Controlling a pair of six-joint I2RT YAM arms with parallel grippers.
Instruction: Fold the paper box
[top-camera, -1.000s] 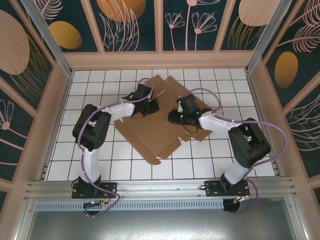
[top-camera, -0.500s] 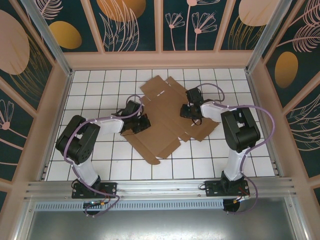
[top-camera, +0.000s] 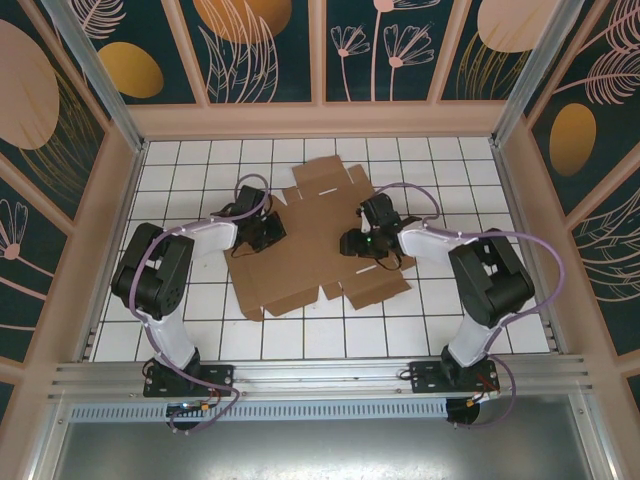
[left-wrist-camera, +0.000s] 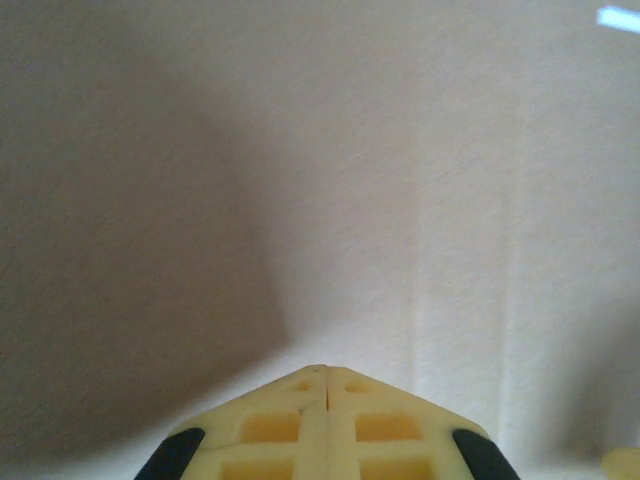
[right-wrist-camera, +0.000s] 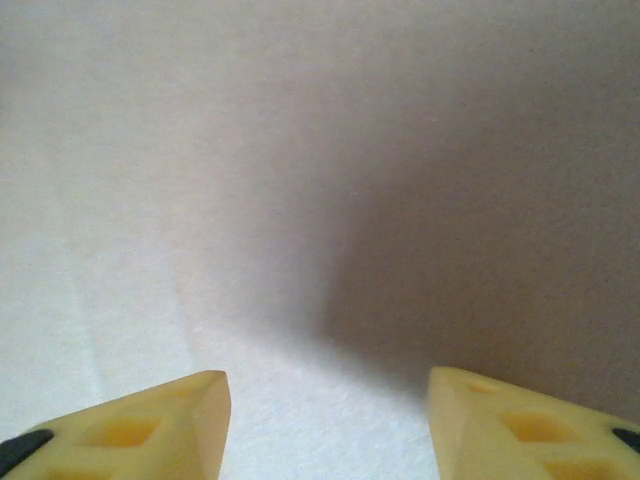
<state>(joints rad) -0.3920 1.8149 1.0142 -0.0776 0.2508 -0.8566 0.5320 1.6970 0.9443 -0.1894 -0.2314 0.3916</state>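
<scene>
The paper box (top-camera: 310, 245) lies flat and unfolded on the tiled table, a brown die-cut cardboard sheet with flaps and tabs. My left gripper (top-camera: 268, 232) rests over its left part, shut, with its fingertips pressed together close above the cardboard (left-wrist-camera: 420, 200); the closed left gripper (left-wrist-camera: 328, 372) holds nothing. My right gripper (top-camera: 352, 243) is over the sheet's right-centre, open. Through the right wrist camera the right gripper (right-wrist-camera: 328, 385) has a wide gap, and bare cardboard (right-wrist-camera: 300, 180) shows between its yellow fingertips (right-wrist-camera: 205, 395).
White tiles (top-camera: 180, 180) surround the sheet on all sides. Low wooden walls (top-camera: 320, 120) ring the table, and a metal rail (top-camera: 320, 375) runs along the near edge by the arm bases.
The cardboard sheet has turned and slid toward the near left. My right gripper's jaws have spread apart and it has moved slightly toward the near side. My left gripper stayed shut and shifted toward the left.
</scene>
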